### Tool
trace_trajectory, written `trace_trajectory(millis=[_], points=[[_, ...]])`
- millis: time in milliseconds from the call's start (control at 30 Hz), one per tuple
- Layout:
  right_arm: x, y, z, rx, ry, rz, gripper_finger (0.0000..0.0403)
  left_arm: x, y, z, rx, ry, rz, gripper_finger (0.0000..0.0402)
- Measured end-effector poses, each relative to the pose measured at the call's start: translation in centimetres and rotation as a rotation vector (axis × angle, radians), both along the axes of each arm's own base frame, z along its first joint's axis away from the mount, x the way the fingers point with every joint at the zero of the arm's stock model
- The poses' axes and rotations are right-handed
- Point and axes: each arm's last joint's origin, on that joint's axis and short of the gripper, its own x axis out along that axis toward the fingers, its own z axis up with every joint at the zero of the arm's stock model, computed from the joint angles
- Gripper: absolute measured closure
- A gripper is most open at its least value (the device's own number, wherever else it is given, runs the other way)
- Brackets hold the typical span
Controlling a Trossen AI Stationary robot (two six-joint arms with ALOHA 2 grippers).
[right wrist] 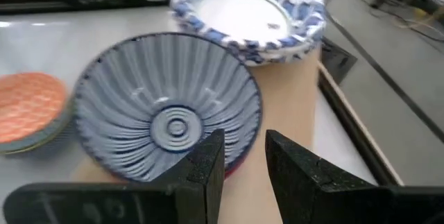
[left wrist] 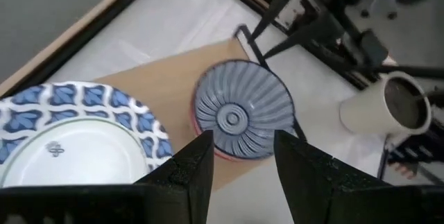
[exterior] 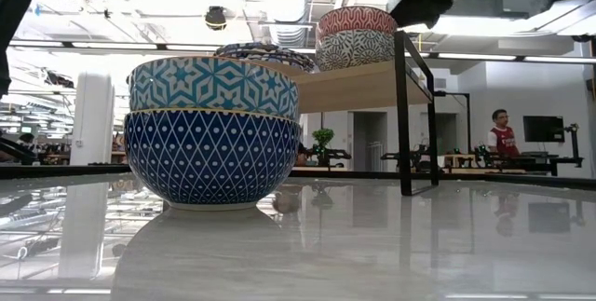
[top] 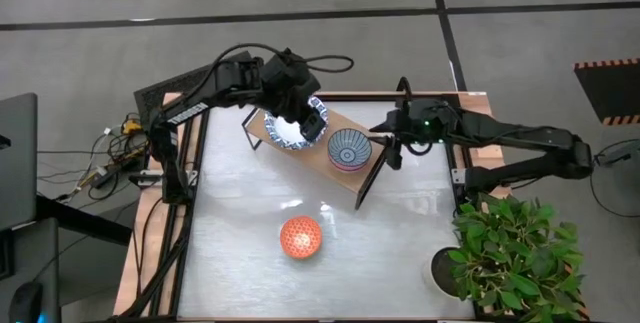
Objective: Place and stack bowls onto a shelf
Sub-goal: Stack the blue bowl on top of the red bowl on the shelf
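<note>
1. The left gripper (left wrist: pixel 239 175) hovered above the shelf (top: pixel 318 155), fingers apart and empty, beside the wide white bowl (top: pixel 298 126) with the blue rim.
2. The right gripper (right wrist: pixel 243 172) hung near the shelf's other end, fingers parted, holding nothing, just over the blue ribbed bowl (top: pixel 349 149).
3. The orange bowl (top: pixel 300 237) sat on the table (top: pixel 400 263), well apart from the shelf.
4. Judged next: fetch that bowl, gripping its rim squarely, then lower it slowly to avoid knocking the shelved bowls.

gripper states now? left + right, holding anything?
Left gripper: open, empty, above the shelf by the white blue-rimmed bowl.
Right gripper: open, empty, at the shelf by the blue ribbed bowl.
</note>
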Motion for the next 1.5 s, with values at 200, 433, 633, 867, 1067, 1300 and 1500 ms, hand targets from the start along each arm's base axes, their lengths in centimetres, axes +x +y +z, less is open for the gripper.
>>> trace_trajectory(millis=[200,433,633,867,1067,1300,1500], points=[[0.0,2.2,0.7,-0.021,-0.047,0.220,0.0272,0.4,-2.4,0.0,0.046,0.010,-0.085,0.0267],[1.4,4.0,0.4,-0.065,-0.065,0.344,0.0272,0.6,-4.6,-0.1,0.143,0.041,-0.109,0.0267],[1.8,4.1,0.0,-0.052,-0.051,0.344,0.0272,0.6,-5.4,-0.1,0.152,0.040,-0.072,0.0267],[2.6,4.1,-0.7,-0.035,-0.017,0.345,0.0272,0.6,-6.6,-0.1,0.138,0.039,-0.077,0.0267],[2.8,4.1,-1.1,-0.019,-0.001,0.340,0.0272,0.6,-7.1,-0.2,0.132,0.045,-0.082,0.0267],[2.8,4.1,-1.1,-0.017,0.001,0.338,0.0272,0.5,-7.2,-0.3,0.127,0.058,-0.080,0.0267],[3.1,4.1,-1.5,-0.009,0.021,0.337,0.0272,0.5,-7.2,-0.3,0.131,0.059,-0.082,0.0267]])
